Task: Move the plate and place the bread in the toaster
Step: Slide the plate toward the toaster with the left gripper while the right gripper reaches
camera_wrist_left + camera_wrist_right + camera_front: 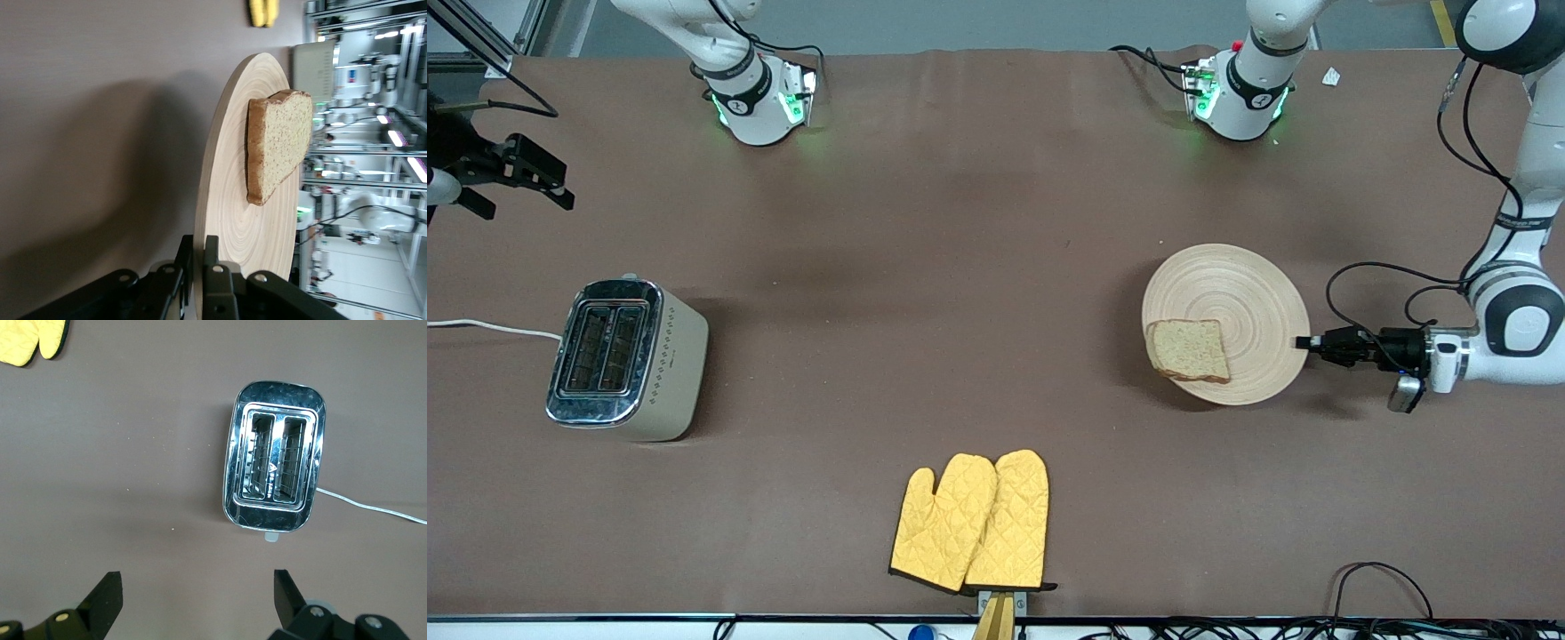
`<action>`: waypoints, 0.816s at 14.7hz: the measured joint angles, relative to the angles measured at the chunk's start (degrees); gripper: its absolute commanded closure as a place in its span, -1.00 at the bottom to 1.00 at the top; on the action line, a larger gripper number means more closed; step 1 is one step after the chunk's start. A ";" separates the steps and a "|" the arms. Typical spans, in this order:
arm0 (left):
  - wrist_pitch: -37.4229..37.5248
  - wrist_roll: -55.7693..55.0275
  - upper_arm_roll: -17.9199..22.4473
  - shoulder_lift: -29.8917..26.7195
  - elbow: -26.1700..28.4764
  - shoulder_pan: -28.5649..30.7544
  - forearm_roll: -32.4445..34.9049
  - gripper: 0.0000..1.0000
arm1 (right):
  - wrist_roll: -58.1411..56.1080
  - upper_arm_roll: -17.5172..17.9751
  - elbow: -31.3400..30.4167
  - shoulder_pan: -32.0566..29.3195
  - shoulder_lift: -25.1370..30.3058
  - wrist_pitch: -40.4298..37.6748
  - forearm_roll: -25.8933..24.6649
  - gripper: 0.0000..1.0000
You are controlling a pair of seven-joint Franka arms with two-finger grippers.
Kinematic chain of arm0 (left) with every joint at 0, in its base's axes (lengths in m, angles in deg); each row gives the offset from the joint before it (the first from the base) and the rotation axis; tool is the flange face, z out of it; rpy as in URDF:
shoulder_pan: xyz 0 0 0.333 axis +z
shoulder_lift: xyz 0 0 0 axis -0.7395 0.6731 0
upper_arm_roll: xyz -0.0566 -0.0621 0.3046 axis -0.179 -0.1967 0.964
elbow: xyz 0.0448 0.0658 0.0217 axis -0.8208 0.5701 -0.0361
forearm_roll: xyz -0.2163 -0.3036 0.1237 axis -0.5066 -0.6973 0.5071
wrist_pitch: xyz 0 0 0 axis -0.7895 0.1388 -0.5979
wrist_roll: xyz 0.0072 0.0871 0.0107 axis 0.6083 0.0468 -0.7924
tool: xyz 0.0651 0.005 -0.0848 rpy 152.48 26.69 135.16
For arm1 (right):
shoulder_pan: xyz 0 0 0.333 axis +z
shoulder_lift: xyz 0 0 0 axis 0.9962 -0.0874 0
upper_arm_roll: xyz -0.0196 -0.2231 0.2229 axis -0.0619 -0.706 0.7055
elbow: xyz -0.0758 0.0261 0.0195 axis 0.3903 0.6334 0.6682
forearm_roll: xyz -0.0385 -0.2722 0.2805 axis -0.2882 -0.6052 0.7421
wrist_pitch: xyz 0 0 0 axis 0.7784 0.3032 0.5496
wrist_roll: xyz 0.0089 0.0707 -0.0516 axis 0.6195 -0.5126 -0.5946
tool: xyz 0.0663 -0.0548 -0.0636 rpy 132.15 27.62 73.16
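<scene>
Left gripper [1305, 342] grips plate [1240, 293] bearing bread [1189, 350]; toaster [624, 358] slots empty.

High front view; right wrist (overhead) shares the toaster [627, 359].

plate [1240, 293] showing light tan, ring grain | bread [1189, 350] showing speckled brown, darker crust | toaster [627, 359] showing beige sides, chrome top, dark diamond marks | mitts [971, 522] showing quilted yellow | desk [925, 267] showing brown
</scene>
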 measured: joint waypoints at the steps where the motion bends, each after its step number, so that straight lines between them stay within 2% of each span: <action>1: -2.09 -0.04 -1.62 -0.48 2.09 -0.01 -2.06 1.00 | 0.00 0.01 0.06 0.02 0.00 0.00 0.00 -1.00; 4: -13.39 -0.05 -8.23 -2.47 9.81 -0.13 -6.49 1.00 | 0.00 0.02 0.14 0.04 0.00 0.02 0.00 -1.00; 6: -19.45 -0.32 -11.99 -2.84 12.82 -1.68 -8.17 1.00 | 0.00 0.03 0.16 0.10 0.00 0.02 0.02 -1.00; 10: -27.93 -0.41 -12.78 -2.89 14.24 -11.97 -12.85 1.00 | 0.43 0.13 0.14 1.60 -0.06 0.98 2.71 -1.00; 12: -31.52 -0.81 -12.71 -2.88 14.28 -16.80 -14.27 1.00 | 4.42 0.36 -0.07 4.09 -1.17 4.40 3.97 -1.00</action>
